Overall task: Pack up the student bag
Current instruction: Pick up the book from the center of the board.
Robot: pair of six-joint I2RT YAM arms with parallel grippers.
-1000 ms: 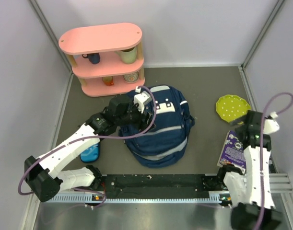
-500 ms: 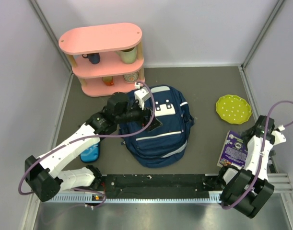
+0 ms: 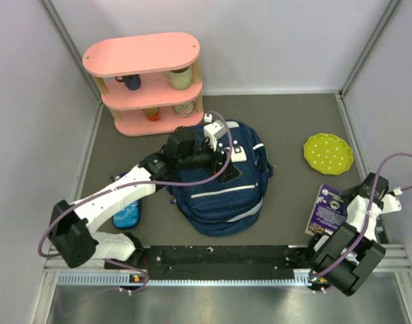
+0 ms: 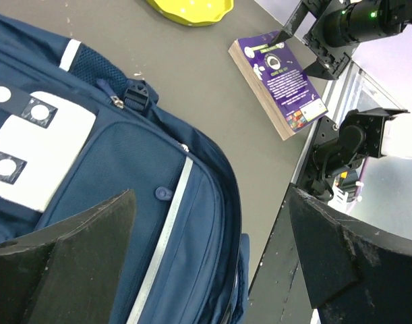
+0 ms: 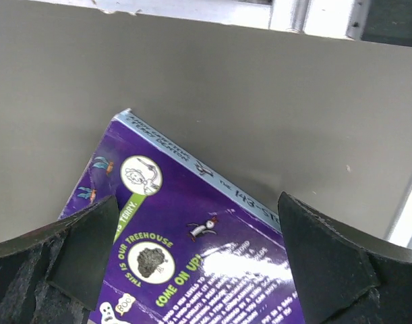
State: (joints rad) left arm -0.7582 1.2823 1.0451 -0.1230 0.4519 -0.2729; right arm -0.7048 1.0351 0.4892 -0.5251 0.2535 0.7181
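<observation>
Left tool (image 4: 212, 197) gapes above student bag (image 4: 118, 162)

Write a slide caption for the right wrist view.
Open right claw poised above a purple book lying on the grey table.

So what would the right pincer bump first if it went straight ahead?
Most likely the purple paperback book lying flat on the grey table: the open right pincer points at its cover, though depth is unclear.
</observation>
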